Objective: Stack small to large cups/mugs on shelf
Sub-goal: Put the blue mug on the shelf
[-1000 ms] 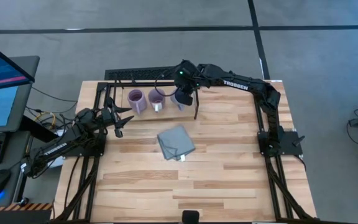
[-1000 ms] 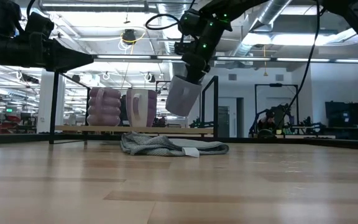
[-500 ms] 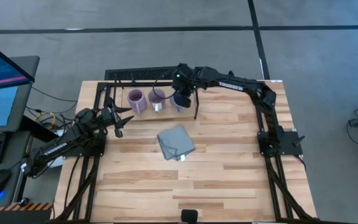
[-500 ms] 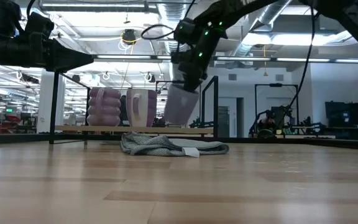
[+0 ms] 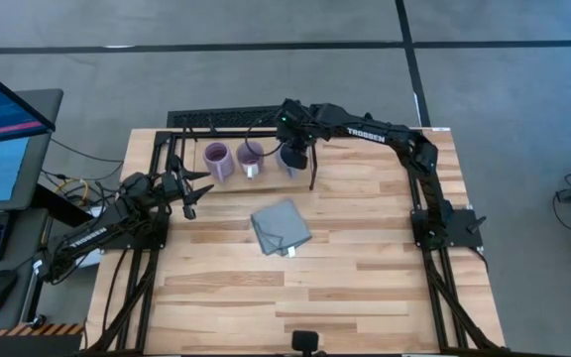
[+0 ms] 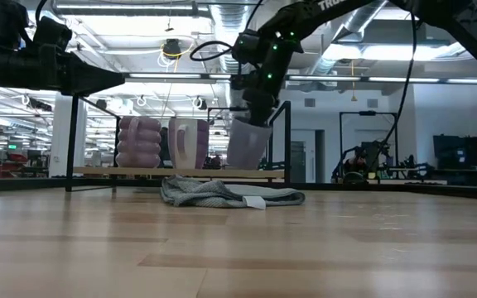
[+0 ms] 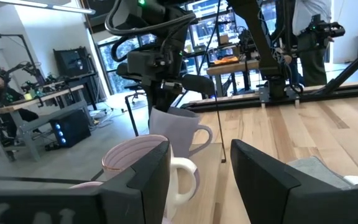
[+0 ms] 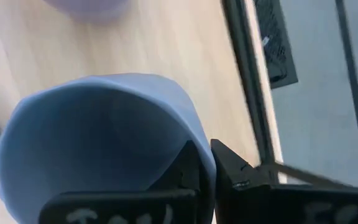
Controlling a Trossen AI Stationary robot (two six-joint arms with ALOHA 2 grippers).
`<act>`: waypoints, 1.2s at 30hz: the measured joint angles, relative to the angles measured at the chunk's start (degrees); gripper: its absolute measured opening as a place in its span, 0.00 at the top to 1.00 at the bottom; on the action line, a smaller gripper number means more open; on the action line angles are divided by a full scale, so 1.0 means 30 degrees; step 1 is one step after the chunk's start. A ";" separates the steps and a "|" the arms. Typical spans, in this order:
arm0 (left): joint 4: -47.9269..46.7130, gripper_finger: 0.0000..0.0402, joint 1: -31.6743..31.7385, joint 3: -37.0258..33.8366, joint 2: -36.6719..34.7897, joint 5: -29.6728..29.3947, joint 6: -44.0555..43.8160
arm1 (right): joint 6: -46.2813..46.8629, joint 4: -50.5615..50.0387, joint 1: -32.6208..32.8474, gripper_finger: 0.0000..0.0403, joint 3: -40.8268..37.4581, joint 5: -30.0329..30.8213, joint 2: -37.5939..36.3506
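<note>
One gripper busy: right gripper pinches blue-grey mug rim, over shelf; left gripper spread, empty.

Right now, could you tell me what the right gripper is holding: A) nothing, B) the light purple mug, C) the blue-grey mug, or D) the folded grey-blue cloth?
C: the right gripper pinches the rim of the blue-grey mug at the shelf.

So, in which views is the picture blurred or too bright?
Right wrist view: the blue-grey mug, pinched at its rim by the right gripper, fills the frame, soft from closeness. Left wrist view: the left gripper is dark and blurred; the mugs behind are sharper. Low view: bright ceiling lights leave the arms nearly silhouetted. High view: even light, sharp.
</note>
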 joint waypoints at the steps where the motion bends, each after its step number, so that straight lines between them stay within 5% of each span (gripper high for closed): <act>1: 0.0000 0.60 0.0000 0.0000 0.0000 -0.0013 0.0000 | 0.0009 -0.0318 0.0004 0.94 0.0123 0.0000 0.0015; 15: 0.0015 0.60 0.0000 0.0000 0.0000 -0.0007 -0.0146 | 0.0964 -0.1308 0.0065 0.94 0.0308 -0.0743 0.0015; 23: 0.0015 0.60 0.0000 0.0000 0.0000 -0.0007 -0.0153 | 0.1049 -0.1382 0.0051 0.78 0.0345 -0.1152 0.0007; 36: 0.0015 0.60 0.0000 0.0000 0.0007 0.0000 -0.0168 | 0.0663 -0.0742 0.0051 0.76 0.0345 -0.1217 0.0000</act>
